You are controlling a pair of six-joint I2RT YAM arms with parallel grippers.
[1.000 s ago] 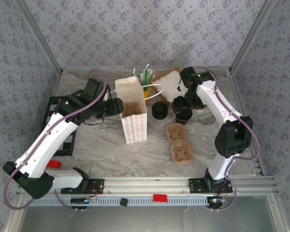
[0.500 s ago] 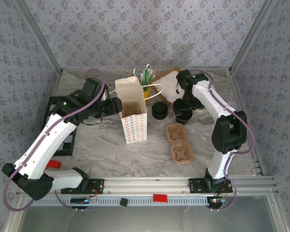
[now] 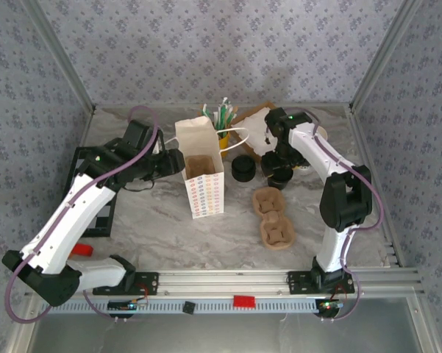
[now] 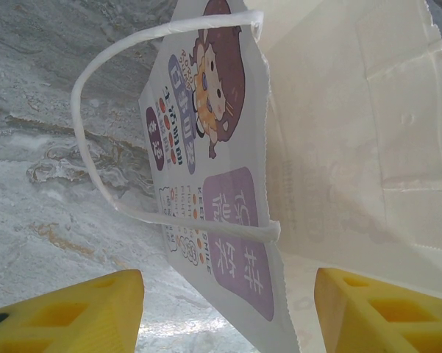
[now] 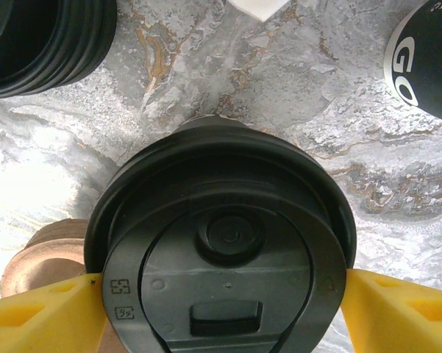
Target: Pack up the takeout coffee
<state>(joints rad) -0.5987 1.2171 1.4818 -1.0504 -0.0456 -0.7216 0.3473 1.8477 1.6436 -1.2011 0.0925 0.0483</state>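
Right arm lowered; right gripper (image 5: 222,298) clasps lidded cup (image 5: 224,220). Left gripper (image 4: 228,301) wide, astride bag (image 4: 346,147) edge.

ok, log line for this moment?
left gripper: open, straddling bag wall | right gripper: closed on lidded cup | bag: upright

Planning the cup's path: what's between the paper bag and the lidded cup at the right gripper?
A black ribbed round stack stands between the paper bag and the lidded cup, seemingly apart from both. This is clearest in the top view.
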